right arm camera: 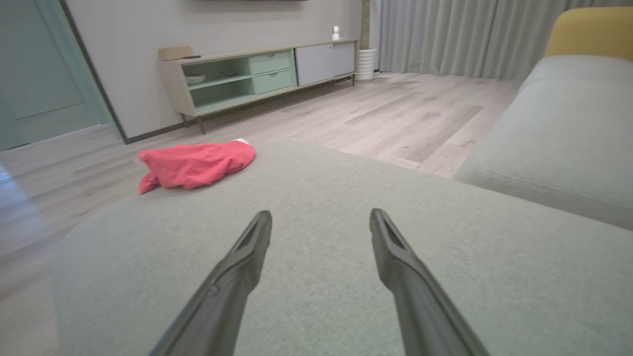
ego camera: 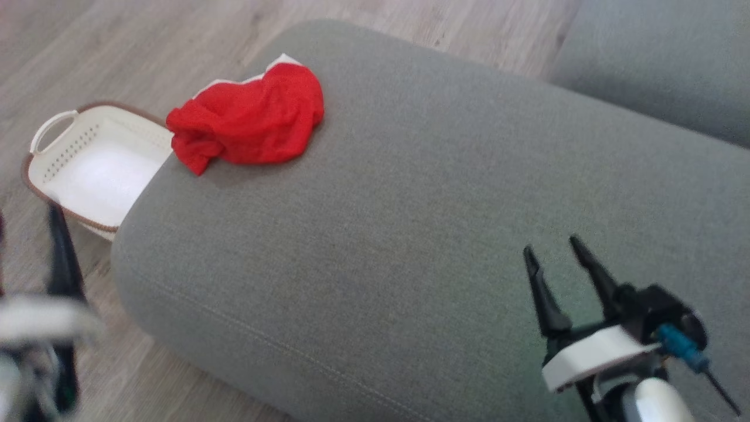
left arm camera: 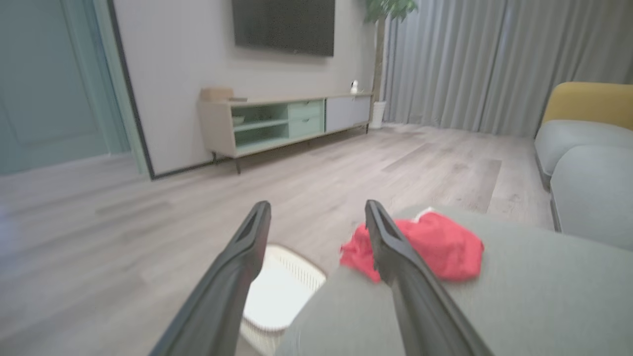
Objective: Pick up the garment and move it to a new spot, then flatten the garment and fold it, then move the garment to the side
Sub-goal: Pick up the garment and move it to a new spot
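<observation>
The garment (ego camera: 252,120) is a crumpled red cloth with a white edge, lying near the far left corner of a grey cushion (ego camera: 410,234). It also lies ahead in the left wrist view as the garment (left arm camera: 440,244) and far off to the left in the right wrist view as the garment (right arm camera: 195,163). My right gripper (ego camera: 555,246) hovers open over the cushion's near right part, far from the cloth, nothing between its fingers (right arm camera: 247,247). My left gripper (left arm camera: 318,210) is open and empty, blurred at the lower left of the head view, off the cushion's left side.
A white perforated basket (ego camera: 64,152) with a brown rim stands on the wooden floor against the cushion's left side, below the garment. A second grey cushion (ego camera: 662,64) lies at the upper right. A low TV cabinet (right arm camera: 257,74) stands by the far wall.
</observation>
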### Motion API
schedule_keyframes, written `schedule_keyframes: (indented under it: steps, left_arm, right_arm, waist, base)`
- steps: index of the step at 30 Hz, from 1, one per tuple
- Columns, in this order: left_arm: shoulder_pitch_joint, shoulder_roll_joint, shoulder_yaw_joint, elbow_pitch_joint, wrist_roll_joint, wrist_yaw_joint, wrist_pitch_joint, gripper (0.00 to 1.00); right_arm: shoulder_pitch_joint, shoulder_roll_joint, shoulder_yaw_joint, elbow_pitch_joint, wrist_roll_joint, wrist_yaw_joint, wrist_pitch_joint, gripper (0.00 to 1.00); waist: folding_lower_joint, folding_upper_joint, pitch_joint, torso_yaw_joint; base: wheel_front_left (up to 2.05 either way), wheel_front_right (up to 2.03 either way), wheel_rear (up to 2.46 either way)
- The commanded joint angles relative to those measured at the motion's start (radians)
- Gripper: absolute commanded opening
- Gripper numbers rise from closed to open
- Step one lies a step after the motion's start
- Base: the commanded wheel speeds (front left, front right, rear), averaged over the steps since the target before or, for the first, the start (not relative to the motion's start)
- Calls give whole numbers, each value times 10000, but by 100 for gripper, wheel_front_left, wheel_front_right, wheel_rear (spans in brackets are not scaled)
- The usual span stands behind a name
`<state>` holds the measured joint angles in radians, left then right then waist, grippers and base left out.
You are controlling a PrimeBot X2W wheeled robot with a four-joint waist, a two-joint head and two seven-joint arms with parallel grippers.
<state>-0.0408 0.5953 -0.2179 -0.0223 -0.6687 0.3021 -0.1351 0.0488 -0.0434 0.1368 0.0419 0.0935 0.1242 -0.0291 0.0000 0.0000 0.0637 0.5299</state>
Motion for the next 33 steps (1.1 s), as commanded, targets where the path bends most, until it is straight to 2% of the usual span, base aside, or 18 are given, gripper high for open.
schedule_keyframes:
  steps: [1,5,7,11,16,22,30,31,32,33]
  left_arm:
    - [-1089,467,592,-279,86,-78,114,100]
    - [-3390,1337,482,580,227,-720,1115,100]
    - [-4480,1415,398,1252,140,-971,1553,100]
    - [-6185,1077,387,3019,-451,-1285,2326,100]
    - [-7466,250,343,4971,-1243,-1661,2907,100]
    - [-8030,-774,-114,6941,-1679,-2119,3498,100]
    - [-8347,-1465,-230,8737,-2069,-2404,3827,100]
    - [-8397,-1513,-205,8845,-2105,-2446,3752,89]
    - [-8448,-1538,-201,8948,-2111,-2493,3679,53]
    - [-8509,-1551,-195,9054,-2112,-2534,3597,24]
  right_arm:
    - [-552,-68,120,-500,-115,65,41,100]
    - [-869,-68,99,-1302,-662,65,599,100]
    - [-1042,-68,127,-1711,-920,65,888,100]
    - [-1282,-68,241,-2453,-1361,65,1501,100]
    - [-1418,-68,248,-3255,-1752,65,2089,100]
    - [-1463,-68,196,-3829,-2071,65,2351,100]
    - [-1603,-68,162,-4014,-2156,65,2359,100]
    - [-1618,-68,159,-4007,-2145,65,2346,100]
    - [-1631,-68,155,-3994,-2137,65,2333,100]
    - [-1643,-68,151,-3976,-2130,65,2318,100]
  waist:
    - [0,0,307,-7]
    - [0,0,1066,-552]
    - [0,0,1468,-830]
    - [0,0,2277,-1380]
    - [0,0,3438,-1769]
    - [0,0,4471,-1868]
    - [0,0,4939,-1906]
    - [0,0,4952,-1912]
    - [0,0,4960,-1919]
    - [0,0,4964,-1926]
  base:
    - [0,0,0]
    - [0,0,0]
    - [0,0,0]
    - [0,0,0]
    - [0,0,0]
    - [0,0,0]
    - [0,0,0]
    - [0,0,0]
    - [0,0,0]
    - [0,0,0]
